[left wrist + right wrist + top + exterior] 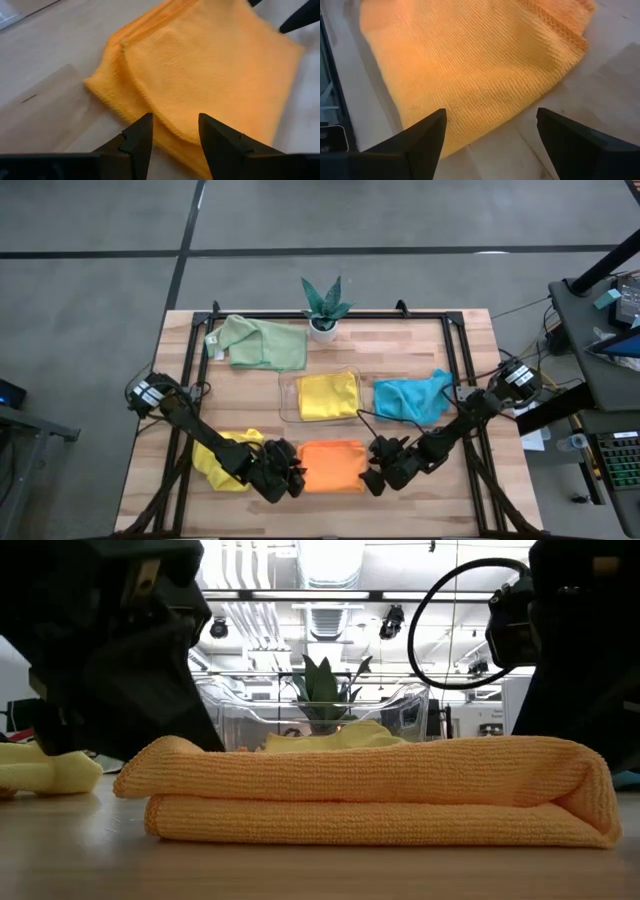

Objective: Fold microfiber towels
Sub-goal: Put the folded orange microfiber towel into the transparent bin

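The orange towel (332,465) lies folded in two on the table near the front edge, its fold toward the right (590,790). My left gripper (295,480) stands open at its left end, fingertips (175,132) just over the towel's layered edge (165,122). My right gripper (372,475) stands wide open at the right end, fingers either side of the towel's folded corner (485,115). Neither gripper visibly touches the cloth. A crumpled yellow towel (225,458) lies under my left arm.
A second yellow towel (328,395) lies folded in the clear tray (287,398) at mid-table. A teal towel (412,397) lies to its right, a pale green one (260,343) at the far left, and a potted plant (324,308) at the far edge.
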Controlling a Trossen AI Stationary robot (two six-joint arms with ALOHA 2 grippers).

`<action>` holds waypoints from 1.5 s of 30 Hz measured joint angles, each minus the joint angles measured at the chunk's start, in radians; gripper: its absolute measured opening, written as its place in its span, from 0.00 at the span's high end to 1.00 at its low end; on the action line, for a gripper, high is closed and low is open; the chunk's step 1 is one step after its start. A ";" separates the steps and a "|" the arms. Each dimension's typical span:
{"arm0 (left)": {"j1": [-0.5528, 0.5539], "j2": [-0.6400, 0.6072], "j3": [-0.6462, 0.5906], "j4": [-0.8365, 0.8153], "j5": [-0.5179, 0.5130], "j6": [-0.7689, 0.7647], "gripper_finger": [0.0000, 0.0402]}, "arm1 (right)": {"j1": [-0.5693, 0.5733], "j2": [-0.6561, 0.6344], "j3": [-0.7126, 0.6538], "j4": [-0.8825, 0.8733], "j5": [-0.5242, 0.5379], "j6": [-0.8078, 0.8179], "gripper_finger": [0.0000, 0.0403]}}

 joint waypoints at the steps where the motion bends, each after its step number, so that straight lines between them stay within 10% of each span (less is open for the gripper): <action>1: 0.000 -0.001 0.000 0.006 0.005 0.000 0.63 | 0.000 0.004 0.000 0.004 0.000 -0.002 0.26; 14: 0.038 -0.008 -0.013 0.008 0.127 -0.131 0.39 | 0.000 0.015 0.000 0.075 0.061 -0.009 0.23; 31: 0.077 0.130 -0.006 0.288 0.106 -0.106 0.38 | 0.000 0.066 0.000 0.137 0.084 -0.010 0.28; 45: 0.072 0.146 0.011 0.339 0.134 0.007 0.81 | 0.000 0.151 0.002 0.316 0.079 -0.075 0.47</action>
